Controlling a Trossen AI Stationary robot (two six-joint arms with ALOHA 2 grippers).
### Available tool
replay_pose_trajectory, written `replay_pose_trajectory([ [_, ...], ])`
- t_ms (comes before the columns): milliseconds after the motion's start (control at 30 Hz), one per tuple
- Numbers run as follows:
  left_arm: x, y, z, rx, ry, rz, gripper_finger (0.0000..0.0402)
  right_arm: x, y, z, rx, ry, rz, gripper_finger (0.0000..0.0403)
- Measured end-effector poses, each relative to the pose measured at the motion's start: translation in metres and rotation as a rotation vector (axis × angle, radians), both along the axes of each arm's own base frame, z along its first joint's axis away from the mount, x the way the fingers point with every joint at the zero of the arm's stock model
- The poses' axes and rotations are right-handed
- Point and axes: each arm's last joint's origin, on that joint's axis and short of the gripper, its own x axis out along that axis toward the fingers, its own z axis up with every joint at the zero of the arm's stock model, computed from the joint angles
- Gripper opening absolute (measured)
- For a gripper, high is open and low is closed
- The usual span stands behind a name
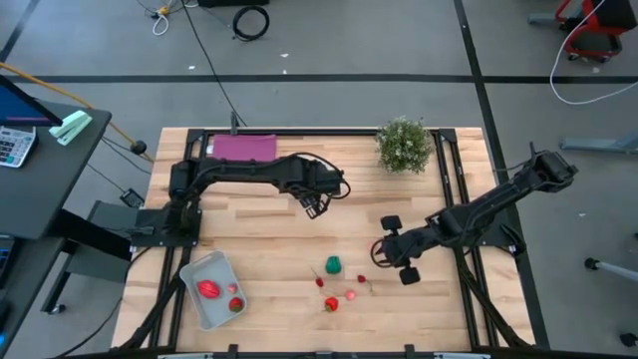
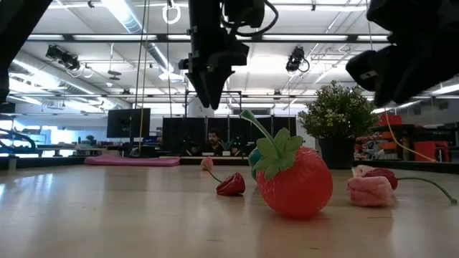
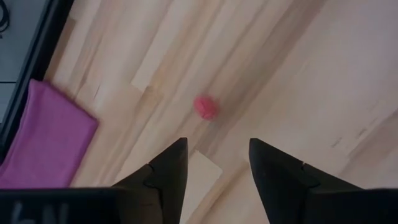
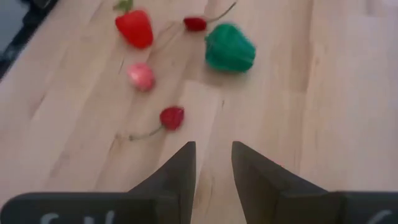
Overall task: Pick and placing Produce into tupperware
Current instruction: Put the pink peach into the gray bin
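The tupperware (image 1: 202,269) sits near the table's near-left corner with a few red pieces (image 1: 208,289) inside. On the wood lie a green pepper (image 1: 333,265) (image 4: 230,48), a strawberry (image 1: 331,304) (image 2: 294,179) (image 4: 135,28), two cherries (image 4: 171,117) (image 4: 194,23) and a pink piece (image 4: 142,76). Another pink piece (image 3: 205,107) (image 2: 206,163) lies alone under my left gripper (image 3: 214,155) (image 1: 317,205), which hangs open above mid-table. My right gripper (image 4: 213,155) (image 1: 382,249) is partly open, just right of the loose produce and touching nothing.
A purple sheet (image 1: 244,148) (image 3: 37,137) lies flat at the far edge, and a potted plant (image 1: 404,145) (image 2: 337,115) stands at the far right. Bare wood lies between the tupperware and the produce cluster.
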Motion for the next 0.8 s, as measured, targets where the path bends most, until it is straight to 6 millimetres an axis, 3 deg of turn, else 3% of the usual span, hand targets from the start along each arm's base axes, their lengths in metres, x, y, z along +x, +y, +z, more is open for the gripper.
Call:
replay_pose_trajectory([
  [267,0.000,0.004,-0.002,0.001,0.013,0.001,0.0173,0.008,-0.004,0.013,0.028,-0.114,-0.029,0.0104],
  [467,0.000,0.004,-0.002,0.001,0.012,0.002,0.0177,0.004,-0.005,0.008,0.028,-0.039,0.004,0.0105],
  [800,0.000,0.004,-0.002,-0.001,0.002,0.018,0.0183,-0.003,-0.012,0.000,-0.112,0.032,-0.086,0.0206],
])
